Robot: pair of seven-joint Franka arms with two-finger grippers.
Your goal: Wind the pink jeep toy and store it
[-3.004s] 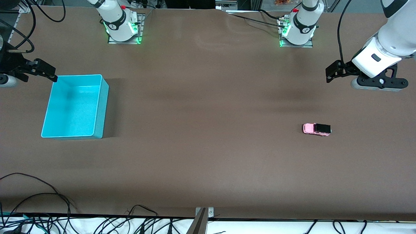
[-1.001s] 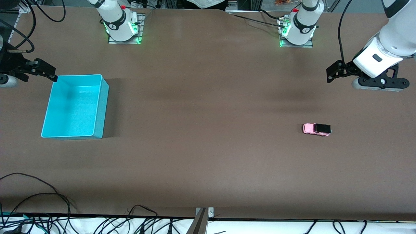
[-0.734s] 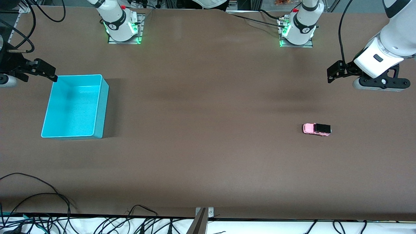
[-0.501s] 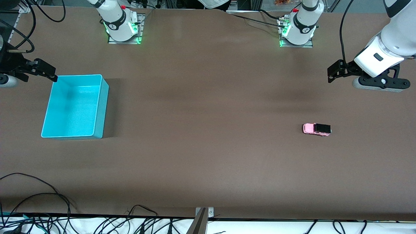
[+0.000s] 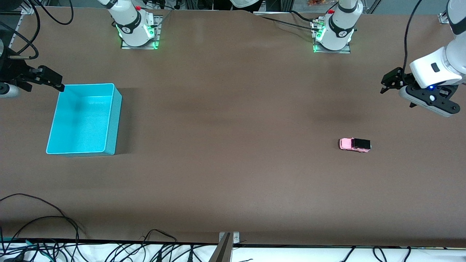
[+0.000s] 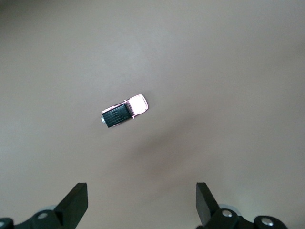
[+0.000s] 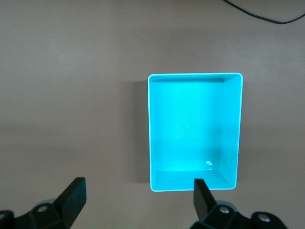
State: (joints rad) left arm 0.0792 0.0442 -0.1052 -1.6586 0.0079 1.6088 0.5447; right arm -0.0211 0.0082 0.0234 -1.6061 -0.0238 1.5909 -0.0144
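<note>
Left end effector (image 6: 140, 205) spread wide, empty, above pink jeep toy (image 5: 355, 144), right end effector (image 7: 136, 202) likewise released over bin (image 7: 152, 143).

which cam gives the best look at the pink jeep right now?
Left wrist view: the pink jeep toy sits near the middle of the picture, seen from above, black roof and pink hood distinct. The front view shows it small, alone on the table toward the left arm's end. The right wrist view shows only the turquoise bin.
</note>
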